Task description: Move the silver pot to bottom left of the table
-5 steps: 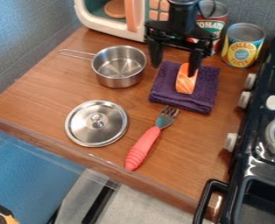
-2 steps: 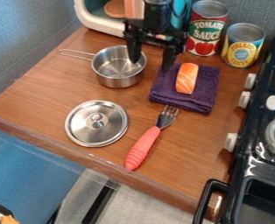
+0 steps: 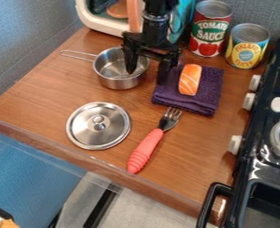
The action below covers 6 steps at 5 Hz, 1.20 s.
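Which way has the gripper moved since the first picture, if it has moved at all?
Yes. Judged against the purple towel, the gripper has shifted left in the view, toward the silver pot, and sits a little lower.

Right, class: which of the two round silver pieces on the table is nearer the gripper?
The pot, with the wire handle: the gripper hangs right by it. The lid, with a knob, lies flat, nearer the table's front edge.
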Available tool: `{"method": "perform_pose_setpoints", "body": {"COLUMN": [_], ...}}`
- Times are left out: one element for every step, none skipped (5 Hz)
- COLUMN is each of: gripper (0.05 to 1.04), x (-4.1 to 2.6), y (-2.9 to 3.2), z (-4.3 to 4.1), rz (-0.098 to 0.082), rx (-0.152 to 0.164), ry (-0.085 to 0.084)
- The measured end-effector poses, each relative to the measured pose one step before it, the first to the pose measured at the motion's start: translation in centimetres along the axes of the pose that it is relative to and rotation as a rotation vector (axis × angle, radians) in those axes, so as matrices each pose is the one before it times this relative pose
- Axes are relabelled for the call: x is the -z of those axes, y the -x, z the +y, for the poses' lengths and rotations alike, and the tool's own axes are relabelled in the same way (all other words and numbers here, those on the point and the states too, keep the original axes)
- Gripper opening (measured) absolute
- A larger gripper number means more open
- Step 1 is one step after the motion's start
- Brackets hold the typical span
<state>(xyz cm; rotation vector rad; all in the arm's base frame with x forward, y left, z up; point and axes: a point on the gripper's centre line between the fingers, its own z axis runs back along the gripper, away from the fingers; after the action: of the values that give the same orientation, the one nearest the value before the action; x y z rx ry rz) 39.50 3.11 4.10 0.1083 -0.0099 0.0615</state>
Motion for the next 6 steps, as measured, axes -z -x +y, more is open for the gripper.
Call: {"method": "perform_pose_setpoints", "body": {"gripper": [0.701, 0.370, 0.157, 0.083, 0.082, 0.082], "x": [0.855, 0.071, 0.011, -0.559, -1.337, -0.819], "y": [-0.309, 0.019, 0.108, -0.086, 0.394, 1.482], "z": [0.335, 0.358, -0.005, 0.251, 0.601, 1.678], "rz": [0.0164, 0.0065, 0.0069, -0.0164, -0.0295, -0.0015], "rx": [-0.0097, -0.0070, 0.0024, -0.0093, 0.0111, 0.0226], "ry": [-0.0008, 0.0080, 0.0080, 0.0187, 0.0029, -0.0052]}}
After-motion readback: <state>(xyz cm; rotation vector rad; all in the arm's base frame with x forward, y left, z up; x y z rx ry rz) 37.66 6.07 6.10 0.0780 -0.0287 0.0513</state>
